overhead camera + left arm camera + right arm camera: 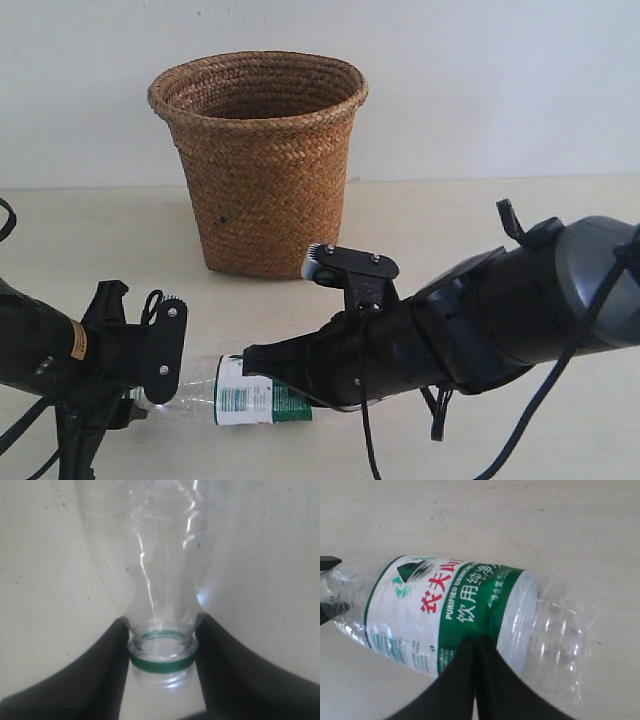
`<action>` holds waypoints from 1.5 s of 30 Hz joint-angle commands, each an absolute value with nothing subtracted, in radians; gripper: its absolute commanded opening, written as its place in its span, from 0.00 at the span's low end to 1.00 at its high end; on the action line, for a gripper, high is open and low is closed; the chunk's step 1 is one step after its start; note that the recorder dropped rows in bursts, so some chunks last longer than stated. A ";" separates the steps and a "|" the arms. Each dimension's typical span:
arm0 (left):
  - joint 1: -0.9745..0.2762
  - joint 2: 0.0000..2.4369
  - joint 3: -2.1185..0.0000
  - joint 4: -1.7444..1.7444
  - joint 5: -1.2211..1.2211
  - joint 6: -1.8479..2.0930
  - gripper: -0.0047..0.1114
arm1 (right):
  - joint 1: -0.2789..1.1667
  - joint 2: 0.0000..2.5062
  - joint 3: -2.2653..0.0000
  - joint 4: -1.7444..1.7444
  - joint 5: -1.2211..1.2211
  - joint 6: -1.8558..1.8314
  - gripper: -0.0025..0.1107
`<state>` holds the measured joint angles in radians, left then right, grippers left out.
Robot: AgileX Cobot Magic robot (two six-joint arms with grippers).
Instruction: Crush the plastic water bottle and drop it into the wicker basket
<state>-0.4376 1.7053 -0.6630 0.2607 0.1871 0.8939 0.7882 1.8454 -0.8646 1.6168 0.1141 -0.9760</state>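
Note:
The plastic water bottle (250, 402) lies on its side low at the front, its neck to the left. My left gripper (150, 392) is shut on that capless neck; in the left wrist view the black fingers (107, 672) clamp it at the green ring (161, 663). My right gripper (250, 358) reaches across from the right, shut with nothing between its fingers. Its joined tips (476, 642) rest against the green part of the bottle's label (470, 605), the clear bottle base (555, 635) beside them. The wicker basket (262, 160) stands upright behind, apart from both grippers.
The pale tabletop (480, 220) runs to a white wall just behind the basket. The bulky right arm (520, 310) spans the front right and hides the bottle's far end in the exterior view. Loose cables (365, 440) hang under it.

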 commanded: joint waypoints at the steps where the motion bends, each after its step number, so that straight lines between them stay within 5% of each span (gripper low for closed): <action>1: -0.443 1.705 -0.665 0.252 0.184 0.883 0.08 | 0.790 1.922 -0.850 1.610 0.099 -0.970 0.02; 45: -0.443 1.705 -0.665 0.242 0.180 0.883 0.08 | 0.788 1.999 -0.851 1.610 0.169 -0.925 0.02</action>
<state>-0.4376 1.7053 -0.6630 0.2621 0.1950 0.8921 0.7789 1.9426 -0.8866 1.6349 0.1795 -0.9297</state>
